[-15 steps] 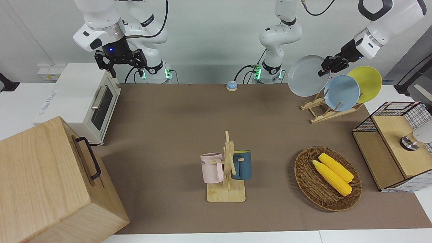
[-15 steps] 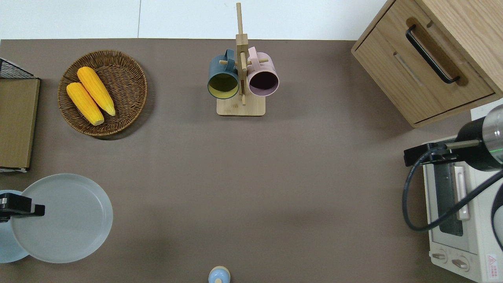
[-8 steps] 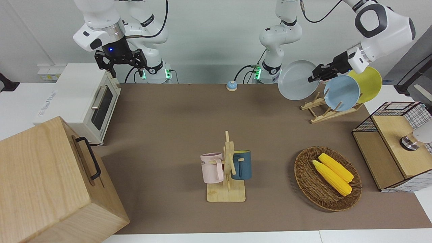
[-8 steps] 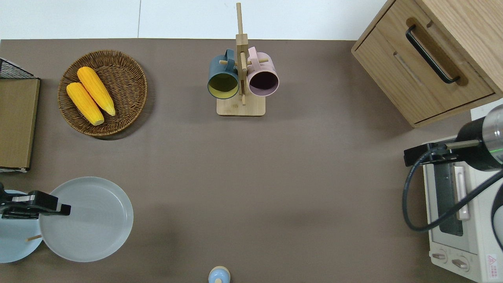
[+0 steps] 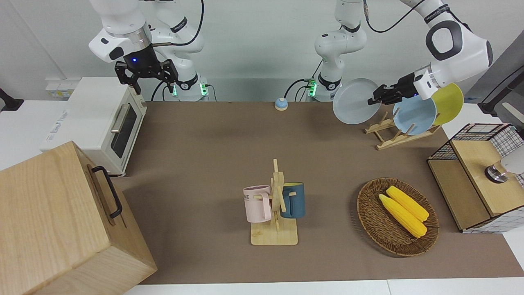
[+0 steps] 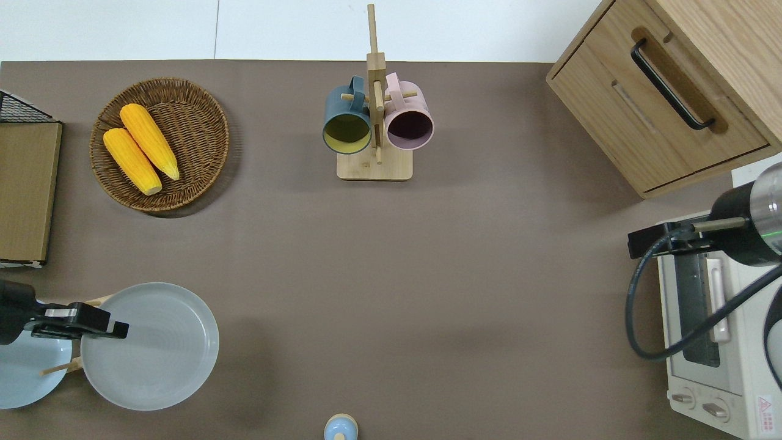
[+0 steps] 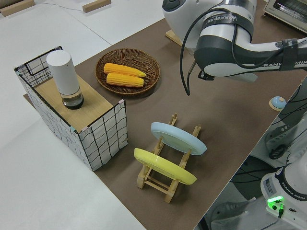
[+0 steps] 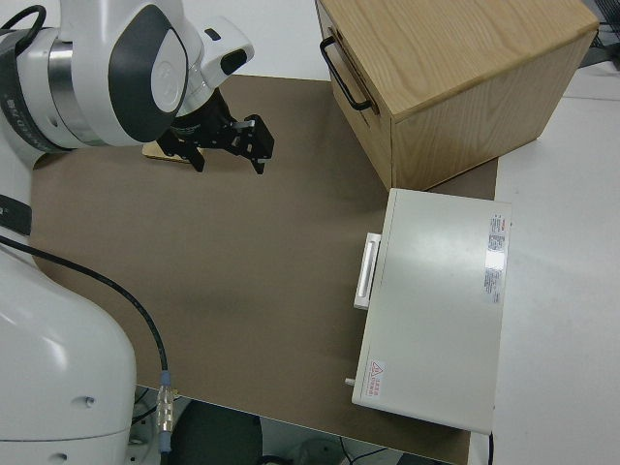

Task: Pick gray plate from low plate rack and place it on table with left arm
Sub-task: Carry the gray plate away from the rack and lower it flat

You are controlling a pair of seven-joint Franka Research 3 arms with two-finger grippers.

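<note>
Jaws clamped on gray plate [image 6: 153,345]

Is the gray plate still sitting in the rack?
No, the left tool holds the gray plate up, clear of the rack.

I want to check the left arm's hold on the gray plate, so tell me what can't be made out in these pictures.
- Left side view: the gray plate and left gripper are hidden by the arm's own body.
- Overhead view: the frame edge cuts off the low plate rack; the blue plate is partly cut; the yellow plate is out of frame.
- Front and overhead views: how much rim sits between the fingers is too small to see.
- Right side view: shows only the parked right gripper.
</note>
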